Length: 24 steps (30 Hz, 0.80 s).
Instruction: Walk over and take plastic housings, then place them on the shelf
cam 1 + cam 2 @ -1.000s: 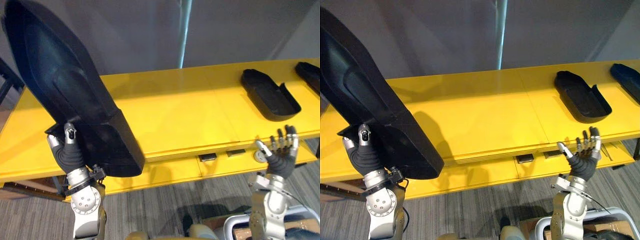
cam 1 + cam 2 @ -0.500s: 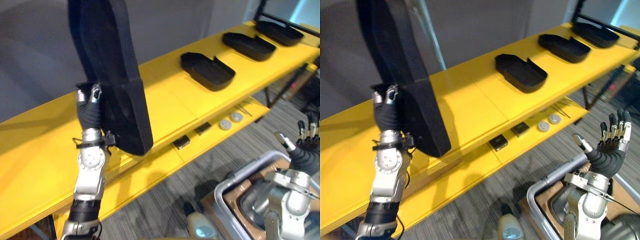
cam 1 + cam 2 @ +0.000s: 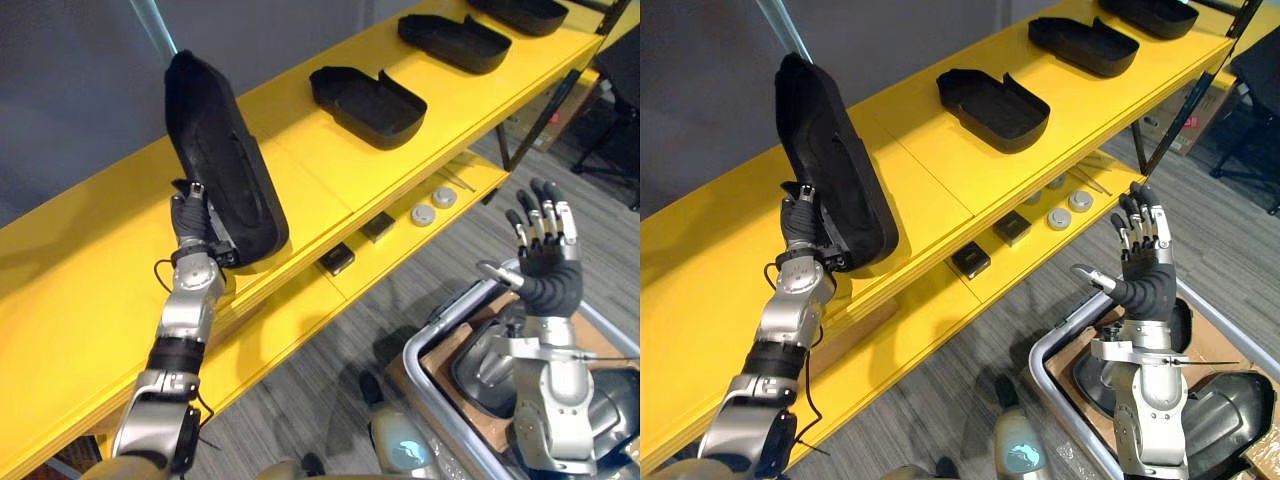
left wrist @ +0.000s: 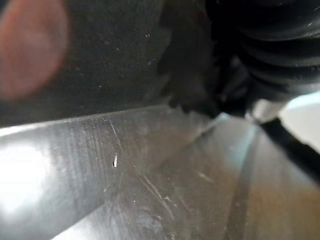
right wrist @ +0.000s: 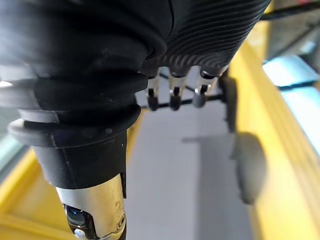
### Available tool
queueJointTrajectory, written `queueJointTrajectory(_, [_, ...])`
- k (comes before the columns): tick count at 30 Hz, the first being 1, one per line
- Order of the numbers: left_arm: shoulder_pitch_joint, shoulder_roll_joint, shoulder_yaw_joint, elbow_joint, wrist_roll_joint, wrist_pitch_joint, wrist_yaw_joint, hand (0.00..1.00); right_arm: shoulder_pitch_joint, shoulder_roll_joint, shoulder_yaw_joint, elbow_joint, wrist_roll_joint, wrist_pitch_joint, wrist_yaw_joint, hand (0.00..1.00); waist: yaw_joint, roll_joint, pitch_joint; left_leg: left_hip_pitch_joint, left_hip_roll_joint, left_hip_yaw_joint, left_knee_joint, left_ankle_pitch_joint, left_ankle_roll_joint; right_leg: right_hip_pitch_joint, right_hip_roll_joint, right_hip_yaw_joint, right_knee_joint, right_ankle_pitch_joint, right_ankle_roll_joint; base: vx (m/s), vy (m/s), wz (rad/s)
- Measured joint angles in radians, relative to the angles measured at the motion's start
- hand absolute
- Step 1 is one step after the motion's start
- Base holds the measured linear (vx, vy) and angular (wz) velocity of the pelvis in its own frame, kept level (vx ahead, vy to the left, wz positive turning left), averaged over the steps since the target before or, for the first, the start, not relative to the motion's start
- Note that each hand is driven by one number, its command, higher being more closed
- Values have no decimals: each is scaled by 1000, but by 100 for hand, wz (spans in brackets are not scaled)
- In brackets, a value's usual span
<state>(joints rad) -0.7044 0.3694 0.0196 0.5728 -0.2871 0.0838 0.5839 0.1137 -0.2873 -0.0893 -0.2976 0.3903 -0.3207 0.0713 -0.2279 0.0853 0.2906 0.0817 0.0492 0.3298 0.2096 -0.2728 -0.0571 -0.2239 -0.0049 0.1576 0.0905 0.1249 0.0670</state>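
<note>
A large black plastic housing (image 3: 218,165), long and boat-shaped, was held on end and tilted over the top board of a long yellow shelf (image 3: 90,300), at about 10 o'clock in the head views. Its upper tip leaned toward 11 o'clock. Its blunt lower end was at the board's front edge, and whether it touched the board could not be told.

Further along the same board, toward 1 o'clock, a black tray-shaped plastic housing (image 3: 365,100) lay open side up. A second tray housing (image 3: 455,40) and a third tray housing (image 3: 525,12) lay beyond it, in a row and well apart.

A lower yellow board (image 3: 300,310) ran beneath the front edge, carrying two small black square blocks (image 3: 337,260) and two round silver discs (image 3: 422,214). A plain grey wall (image 3: 70,100) rose behind the shelf, and grey striped carpet (image 3: 300,390) covered the floor. A silver tube-framed cart (image 3: 445,315) lined with brown cardboard stood at 5 o'clock.

The robot's left hand (image 3: 190,215) pinched the large housing near its lower end. The thumb lay on the near face and the fingers were out of sight behind the housing. The right hand (image 3: 545,255) was raised at 4 o'clock above the cart, its fingers straight and spread, holding nothing and touching nothing.
</note>
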Motion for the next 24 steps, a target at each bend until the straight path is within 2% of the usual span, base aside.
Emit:
queueJointTrajectory(1, [-54, 34, 0, 62, -14, 33, 49, 100, 4, -4, 40, 0, 12, 5, 20, 0, -13, 0, 3, 0, -6, 0, -8, 12, 4, -3, -3, 8, -3, 3, 2, 45, 2, -9])
queueJointTrajectory(2, [-64, 39, 0, 72, -15, 39, 57, 100, 5, -4, 46, 0, 13, 5, 22, 0, -15, 0, 3, 0, -8, 0, -8, 14, 4, -3, -4, 9, -5, 3, 2, 66, 11, -8])
queueJointTrajectory(3, [-101, 59, 0, 103, -15, 72, 87, 100, 9, -6, 73, 0, 28, 7, 39, 0, -27, 1, 4, 0, -13, -2, -8, 23, 3, 1, -10, 11, -11, 3, 3, 0, 0, 0])
queueJointTrajectory(4, [-108, 63, 0, 110, -15, 77, 92, 100, 9, -6, 78, 0, 28, 8, 41, 0, -29, 1, 4, 0, -14, -3, -8, 24, 3, 2, -11, 11, -12, 3, 3, 46, 14, -1])
queueJointTrajectory(5, [-137, 78, 0, 136, -13, 107, 108, 100, 9, -6, 100, -1, 29, 15, 49, 0, -35, 3, 6, -1, -15, -6, -6, 25, 4, 2, -12, 12, -15, 4, 3, 33, 14, -3])
queueJointTrajectory(12, [-258, 146, -5, 265, 20, 296, 111, 100, -5, -16, 237, -9, 29, 42, 82, 0, -58, -3, 92, -41, -24, -19, 42, 32, 13, 12, -31, 16, -63, 26, -2, -4, 0, 1])
queueJointTrajectory(15, [-283, 165, -40, 268, 41, 317, 88, 100, -21, -20, 260, -12, 29, 44, 84, 0, -55, -4, 121, -56, -23, -22, 72, 32, 13, 15, -37, 13, -68, 29, -3, -22, -12, 6])
queueJointTrajectory(16, [-292, 180, -45, 269, 51, 336, 58, 100, -38, -26, 277, -16, 30, 45, 85, 0, -58, -7, 124, -68, -23, -27, 88, 32, 13, 13, -41, 10, -68, 29, -3, -27, -5, 7])
queueJointTrajectory(20, [-317, 180, -86, 262, 70, 341, 23, 100, -85, -30, 305, -33, 68, 49, 107, 0, -50, -17, 139, -85, -26, -55, 114, 32, 13, 12, -48, -1, -61, 29, -3, -33, 14, 11])
queueJointTrajectory(21, [-324, 180, -100, 261, 71, 343, 16, 0, -101, -30, 318, -37, 73, 55, 115, 0, -49, -20, 142, -88, -26, -62, 114, 32, 13, 11, -50, -11, -58, 27, -5, -43, 20, 17])
queueJointTrajectory(22, [-328, 180, -113, 258, 72, 345, 15, 0, -107, -29, 324, -38, 73, 57, 125, 0, -48, -23, 145, -89, -26, -70, 114, 32, 13, 11, -51, -17, -53, 26, -6, -56, 16, 22])
queueJointTrajectory(24, [-344, 180, -131, 225, 75, 344, -13, 0, -135, -31, 357, -38, 71, 61, 133, 0, -28, -30, 158, -99, -25, -78, 114, 32, 13, -6, -52, -26, -28, 13, -10, -67, 4, 19])
